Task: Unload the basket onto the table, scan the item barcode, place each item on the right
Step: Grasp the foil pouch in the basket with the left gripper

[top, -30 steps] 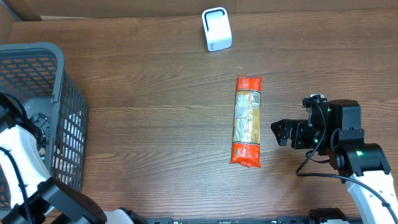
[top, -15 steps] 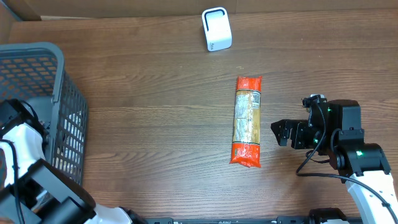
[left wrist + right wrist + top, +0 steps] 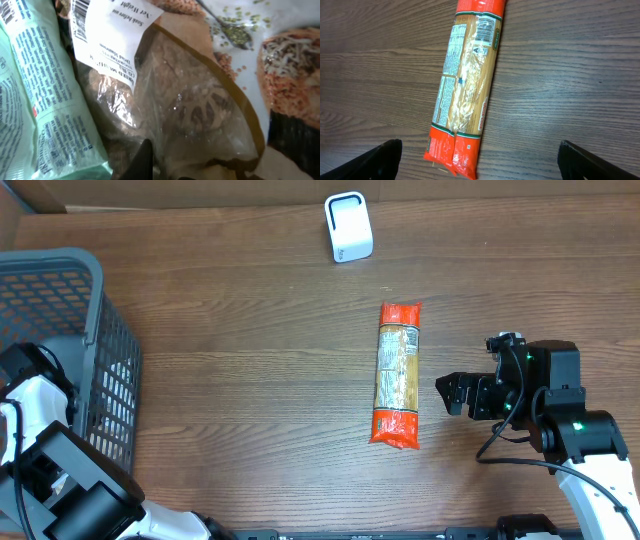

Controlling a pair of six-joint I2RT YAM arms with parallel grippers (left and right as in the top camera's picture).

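Note:
A long pasta packet (image 3: 397,374) with orange ends lies flat on the table, left of my right gripper (image 3: 455,393). From the right wrist the pasta packet (image 3: 467,90) shows its printed label, and the right gripper (image 3: 480,156) stands wide open just short of its near end. My left arm (image 3: 30,370) reaches down into the grey basket (image 3: 60,265). In the left wrist view my left gripper (image 3: 167,169) is shut, pinching the film of a clear bag of dried mushrooms (image 3: 195,105) with a white label. The white scanner (image 3: 348,227) stands at the table's back edge.
Inside the basket, a pale green packet (image 3: 40,100) lies left of the clear bag and a packet with lentil pictures (image 3: 285,60) lies on its right. The basket's mesh wall (image 3: 115,380) stands between the left arm and the open table.
The left arm has shifted inside the basket and its gripper has closed from open to shut. The right arm and the pasta packet have not moved.

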